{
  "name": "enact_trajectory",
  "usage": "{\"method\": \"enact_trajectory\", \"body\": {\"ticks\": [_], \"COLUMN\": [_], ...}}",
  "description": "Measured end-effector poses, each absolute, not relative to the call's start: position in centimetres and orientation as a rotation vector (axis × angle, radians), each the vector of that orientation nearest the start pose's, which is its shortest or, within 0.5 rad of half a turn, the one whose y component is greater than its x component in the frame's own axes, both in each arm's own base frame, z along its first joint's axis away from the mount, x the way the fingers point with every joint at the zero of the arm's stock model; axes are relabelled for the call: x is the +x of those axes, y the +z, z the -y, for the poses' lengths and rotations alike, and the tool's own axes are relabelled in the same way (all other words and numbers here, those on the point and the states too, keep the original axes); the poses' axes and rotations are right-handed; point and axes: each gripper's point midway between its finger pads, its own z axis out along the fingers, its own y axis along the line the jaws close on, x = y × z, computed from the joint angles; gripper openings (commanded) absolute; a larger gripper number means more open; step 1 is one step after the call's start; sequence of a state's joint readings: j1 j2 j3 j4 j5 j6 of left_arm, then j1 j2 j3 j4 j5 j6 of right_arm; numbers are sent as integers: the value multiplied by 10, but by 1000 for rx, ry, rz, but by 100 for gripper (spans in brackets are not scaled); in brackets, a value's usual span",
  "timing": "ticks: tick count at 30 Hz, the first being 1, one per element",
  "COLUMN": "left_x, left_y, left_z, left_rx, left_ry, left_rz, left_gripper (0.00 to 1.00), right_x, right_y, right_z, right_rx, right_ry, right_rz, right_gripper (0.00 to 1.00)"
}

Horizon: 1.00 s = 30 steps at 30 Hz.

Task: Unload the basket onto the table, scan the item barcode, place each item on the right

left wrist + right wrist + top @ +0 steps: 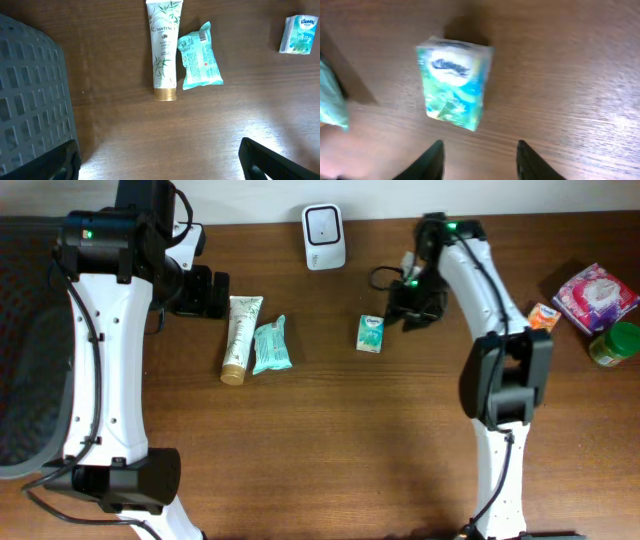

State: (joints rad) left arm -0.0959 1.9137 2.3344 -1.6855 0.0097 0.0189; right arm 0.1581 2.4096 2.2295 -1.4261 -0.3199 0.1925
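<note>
1. Nearest the lens in the right wrist view: right gripper [480,150], jaws partway apart, gripping nothing, bare wood between the dark tips.
2. Just beyond those tips, not touching: tissue pack [454,82], lying flat on the table [580,75], blue logo face up, slightly blurred.
3. From overhead only: same pack near the table's middle, just left of the right gripper. Up and to the left, a white device [324,223] at the far edge, possibly the scanner.
4. In the left wrist view: left gripper [157,150] spread wide, empty, hanging above bare wood. Tissue pack small at the top right corner, well apart from it.
5. Sharper there than from overhead: cream tube [164,47] with gold cap toward the camera, and teal packet [200,56] just beside it. Printed barcode near the packet's upper end. Grey basket [30,100] at left.
6. Overhead alone: pink packet [595,295], green-lidded jar [615,343] and small orange item [543,315] at the right edge, well apart from both grippers.
</note>
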Motion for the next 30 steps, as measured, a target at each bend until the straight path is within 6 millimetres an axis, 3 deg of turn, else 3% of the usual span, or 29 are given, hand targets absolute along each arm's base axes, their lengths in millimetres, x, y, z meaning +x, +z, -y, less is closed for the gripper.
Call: {"method": "enact_trajectory", "body": {"ticks": [1,2,3,6,11,12,13,14,19,21,24,27,30], "left_x": [380,380,380,380,380,380,380,380,380,380,380,380,380], "left_y": [283,283,283,283,283,283,283,283,283,283,283,283,283], "left_z": [38,38,38,38,38,38,38,38,38,38,38,38,38], "left_rx": [165,165,165,165,165,165,165,165,165,165,165,165,165], "left_ry": [-31,-31,-31,-31,-31,-31,-31,-31,-31,-31,-31,-31,-31], "left_rz": [-2831,-2831,-2831,-2831,-2831,-2831,-2831,-2831,-2831,-2831,-2831,-2831,-2831], "left_gripper": [99,99,99,99,99,99,99,99,99,99,99,99,99], "right_x": [445,447,450,459,472,471,470,470,468,468,467,466,465], "right_y": [69,66,65,63,66,66,66,65,43,38,30,22,22], "right_z": [-137,-146,-152,-168,-197,-199,-200,-201,-195,-194,-191,-184,-180], "right_rx": [-3,-70,-106,-230,-284,-292,-302,-312,-230,-205,-183,-173,-169], "right_ry": [429,335,266,47,-60,-94,-125,-141,-202,-211,-241,-308,-337], "right_rz": [-3185,-3166,-3144,-3053,-2928,-2915,-2909,-2905,-2940,-2948,-2960,-2965,-2963], "right_gripper": [73,86,92,95,99,58,33,20,23,36,39,36,26]}}
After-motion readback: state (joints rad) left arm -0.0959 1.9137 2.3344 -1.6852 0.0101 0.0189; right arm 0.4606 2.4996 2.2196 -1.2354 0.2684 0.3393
